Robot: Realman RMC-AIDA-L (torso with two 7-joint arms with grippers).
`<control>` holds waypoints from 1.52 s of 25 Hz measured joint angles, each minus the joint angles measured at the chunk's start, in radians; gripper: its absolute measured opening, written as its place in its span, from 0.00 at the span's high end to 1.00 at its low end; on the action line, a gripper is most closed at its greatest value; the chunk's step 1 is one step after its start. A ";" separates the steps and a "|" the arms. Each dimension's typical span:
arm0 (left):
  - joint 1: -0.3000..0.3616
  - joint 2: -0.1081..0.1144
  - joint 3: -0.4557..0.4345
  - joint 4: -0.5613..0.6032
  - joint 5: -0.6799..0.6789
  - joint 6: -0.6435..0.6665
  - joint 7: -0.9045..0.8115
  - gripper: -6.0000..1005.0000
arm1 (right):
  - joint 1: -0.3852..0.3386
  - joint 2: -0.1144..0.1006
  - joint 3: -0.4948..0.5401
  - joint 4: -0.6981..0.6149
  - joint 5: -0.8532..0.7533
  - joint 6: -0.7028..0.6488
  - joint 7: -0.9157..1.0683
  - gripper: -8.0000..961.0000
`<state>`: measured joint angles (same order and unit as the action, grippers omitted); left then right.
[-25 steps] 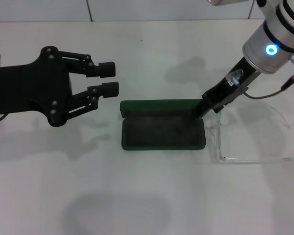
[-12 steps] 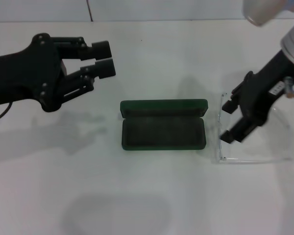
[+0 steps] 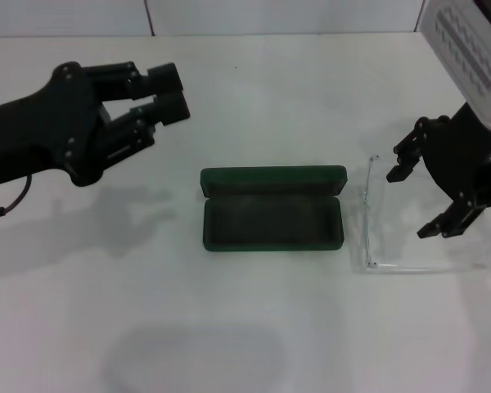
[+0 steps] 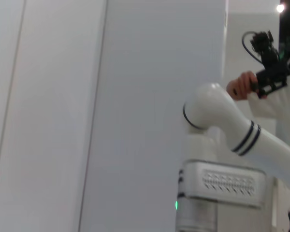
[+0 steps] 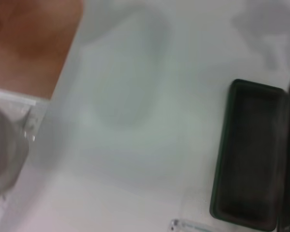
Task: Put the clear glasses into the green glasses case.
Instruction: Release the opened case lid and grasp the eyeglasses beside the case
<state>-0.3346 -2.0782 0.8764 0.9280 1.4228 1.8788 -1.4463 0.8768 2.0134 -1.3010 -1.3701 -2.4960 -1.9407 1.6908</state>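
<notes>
The green glasses case lies open mid-table, its lid folded back and its dark lining bare. It shows again in the right wrist view. The clear glasses lie just right of the case, one thin temple arm pointing right; a tip of them appears in the right wrist view. My right gripper hangs open over the glasses, fingertips spread front to back with nothing between them. My left gripper hovers part open and empty, back-left of the case.
White table all around the case. In the right wrist view the table edge meets brown floor. The left wrist view shows a wall, my right arm and a person's hand holding a device.
My right gripper left the case's right end and moved right over the glasses. My left gripper rose a little.
</notes>
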 joint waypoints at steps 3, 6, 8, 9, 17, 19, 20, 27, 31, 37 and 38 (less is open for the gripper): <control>-0.001 0.001 -0.020 -0.043 -0.019 0.000 0.008 0.72 | -0.011 0.001 -0.024 0.011 -0.020 0.028 -0.146 0.22; 0.008 -0.007 -0.047 -0.072 -0.028 -0.001 0.032 0.72 | -0.020 0.002 -0.046 0.016 -0.028 0.053 -0.237 0.22; 0.010 -0.009 -0.059 -0.109 -0.029 -0.002 0.071 0.72 | -0.026 0.002 -0.095 0.036 -0.063 0.111 -0.350 0.23; 0.010 -0.009 -0.060 -0.139 -0.029 -0.003 0.100 0.72 | -0.025 0.002 -0.108 0.043 -0.071 0.123 -0.371 0.24; 0.022 -0.009 -0.057 -0.243 -0.027 -0.008 0.186 0.72 | 0.010 0.008 -0.236 0.108 -0.094 0.231 -0.474 0.31; 0.022 -0.009 -0.054 -0.243 -0.024 -0.008 0.186 0.72 | 0.023 0.010 -0.254 0.119 -0.094 0.241 -0.478 0.33; 0.022 -0.009 -0.053 -0.243 -0.023 -0.007 0.186 0.72 | 0.031 0.011 -0.272 0.126 -0.094 0.251 -0.479 0.33; 0.030 -0.010 -0.057 -0.290 -0.026 -0.008 0.220 0.72 | 0.039 0.013 -0.362 0.147 -0.094 0.312 -0.492 0.33; 0.031 -0.010 -0.062 -0.321 -0.037 -0.008 0.240 0.72 | 0.042 0.013 -0.374 0.185 -0.093 0.347 -0.510 0.33; 0.029 -0.010 -0.062 -0.356 -0.049 -0.008 0.258 0.72 | 0.057 0.014 -0.375 0.227 -0.084 0.376 -0.534 0.33; 0.027 -0.010 -0.062 -0.363 -0.049 -0.008 0.264 0.72 | 0.059 0.014 -0.375 0.228 -0.083 0.376 -0.534 0.33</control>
<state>-0.3074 -2.0884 0.8145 0.5649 1.3734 1.8712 -1.1827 0.9361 2.0277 -1.6763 -1.1425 -2.5795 -1.5642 1.1566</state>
